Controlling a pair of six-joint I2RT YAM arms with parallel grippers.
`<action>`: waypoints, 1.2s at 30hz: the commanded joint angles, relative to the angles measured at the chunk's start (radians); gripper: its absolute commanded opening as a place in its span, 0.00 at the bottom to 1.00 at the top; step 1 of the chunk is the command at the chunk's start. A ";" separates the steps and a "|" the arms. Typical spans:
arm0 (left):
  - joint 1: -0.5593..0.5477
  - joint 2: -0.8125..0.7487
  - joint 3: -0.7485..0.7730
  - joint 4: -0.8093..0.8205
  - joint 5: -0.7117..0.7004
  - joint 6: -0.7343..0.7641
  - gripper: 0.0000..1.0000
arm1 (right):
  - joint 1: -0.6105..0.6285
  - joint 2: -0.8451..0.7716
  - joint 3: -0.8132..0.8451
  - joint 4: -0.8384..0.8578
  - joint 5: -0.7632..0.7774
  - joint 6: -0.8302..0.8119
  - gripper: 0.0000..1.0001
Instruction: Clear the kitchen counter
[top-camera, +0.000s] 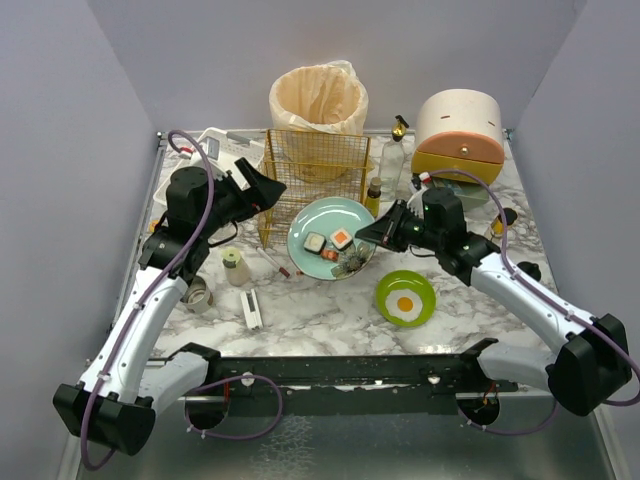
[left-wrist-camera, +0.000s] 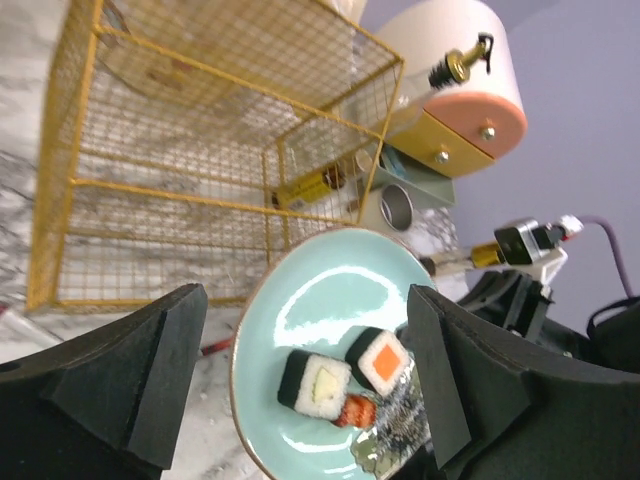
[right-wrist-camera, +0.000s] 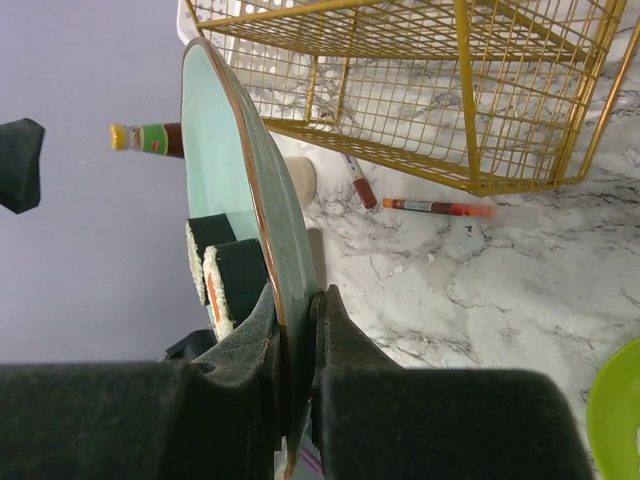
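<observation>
The white marble kitchen counter (top-camera: 320, 310) carries the clutter. My right gripper (top-camera: 375, 234) is shut on the right rim of a teal plate (top-camera: 322, 218), holding it above the counter; the plate also shows in the right wrist view (right-wrist-camera: 235, 170) and the left wrist view (left-wrist-camera: 330, 290). Two sushi rolls (top-camera: 329, 241) and crumpled scraps (top-camera: 352, 262) lie on it. My left gripper (top-camera: 268, 188) is open and empty, up beside the yellow wire basket (top-camera: 312, 180), its jaws spread wide over the plate in the left wrist view.
A lined bin (top-camera: 318, 100) stands at the back, with a round cream and orange container (top-camera: 459, 132) and bottles (top-camera: 392, 160) to its right. A green bowl with an egg (top-camera: 405, 298), a small jar (top-camera: 235, 266), a white box (top-camera: 252, 309), a tape roll (top-camera: 197, 293) and a pen (right-wrist-camera: 437, 208) lie on the counter.
</observation>
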 joint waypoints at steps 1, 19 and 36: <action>-0.001 0.011 0.103 -0.089 -0.175 0.103 0.90 | 0.002 0.003 0.118 0.138 -0.009 0.064 0.00; -0.001 -0.045 0.141 -0.274 -0.389 0.169 0.99 | -0.020 0.369 0.668 0.119 0.131 0.059 0.00; -0.002 -0.015 0.145 -0.336 -0.371 0.113 0.99 | -0.126 0.714 1.107 0.118 0.290 0.226 0.00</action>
